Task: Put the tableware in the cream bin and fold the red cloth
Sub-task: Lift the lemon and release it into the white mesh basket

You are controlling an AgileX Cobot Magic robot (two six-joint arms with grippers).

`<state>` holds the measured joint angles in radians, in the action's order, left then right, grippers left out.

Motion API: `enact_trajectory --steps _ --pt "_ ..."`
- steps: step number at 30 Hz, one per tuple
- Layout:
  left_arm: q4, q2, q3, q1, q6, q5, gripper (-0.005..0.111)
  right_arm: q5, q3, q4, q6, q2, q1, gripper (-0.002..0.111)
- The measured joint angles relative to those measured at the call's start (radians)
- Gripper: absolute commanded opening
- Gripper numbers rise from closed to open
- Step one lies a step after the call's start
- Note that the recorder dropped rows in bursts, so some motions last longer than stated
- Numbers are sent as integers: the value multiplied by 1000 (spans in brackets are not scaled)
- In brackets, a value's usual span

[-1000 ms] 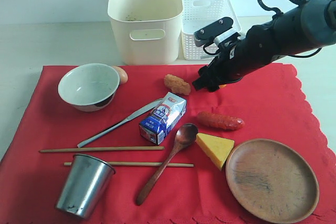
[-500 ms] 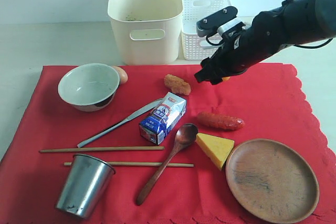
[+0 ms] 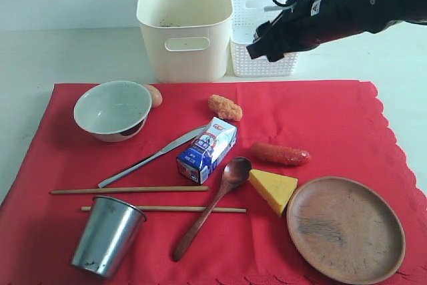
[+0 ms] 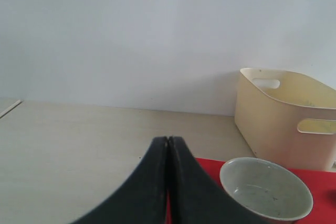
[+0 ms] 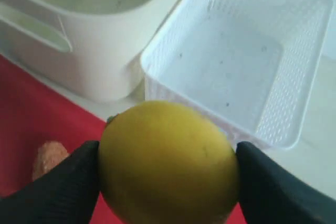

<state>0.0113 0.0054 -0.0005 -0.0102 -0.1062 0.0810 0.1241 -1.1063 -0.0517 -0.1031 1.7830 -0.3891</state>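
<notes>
The right pincer (image 3: pixel 261 46) holds a lemon (image 5: pixel 168 163) squeezed between its two black fingers, high above the near edge of the white basket (image 3: pixel 267 68), which stands at the far side of the desk (image 3: pixel 40 58) just right of the cream bin (image 3: pixel 187 51). This looks like the clearing of food off the red cloth (image 3: pixel 333 118) before the tableware is dealt with. The next move probably calls for carrying the lemon a little farther over the basket's hollow, lowering it and letting go. None of the tableware is in the bin yet: the bowl (image 3: pixel 112 108), knife (image 3: pixel 153 157), chopsticks (image 3: pixel 130 190), cup (image 3: pixel 107 235), spoon (image 3: pixel 210 205) and plate (image 3: pixel 345 228) all lie on the cloth, which is spread flat and unfolded on the near part of the desk. A sausage (image 3: pixel 280 154), cheese (image 3: pixel 272 188) and milk carton (image 3: pixel 207 149) lie among them. The left pincer (image 4: pixel 169 182) is pressed shut and empty, high above the table and well away from the bowl. The desk is pale and bare beyond the cloth, and a plain white wall (image 4: pixel 157 35) rises behind it.
</notes>
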Motion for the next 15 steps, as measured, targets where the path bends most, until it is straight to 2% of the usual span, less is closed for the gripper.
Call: enact_trajectory --steps 7,15 --pt "0 0 0 0 0 0 3 -172 -2 0 0 -3 0 0" --pt "0 0 0 0 0 0 3 -197 -128 0 0 79 18 0"
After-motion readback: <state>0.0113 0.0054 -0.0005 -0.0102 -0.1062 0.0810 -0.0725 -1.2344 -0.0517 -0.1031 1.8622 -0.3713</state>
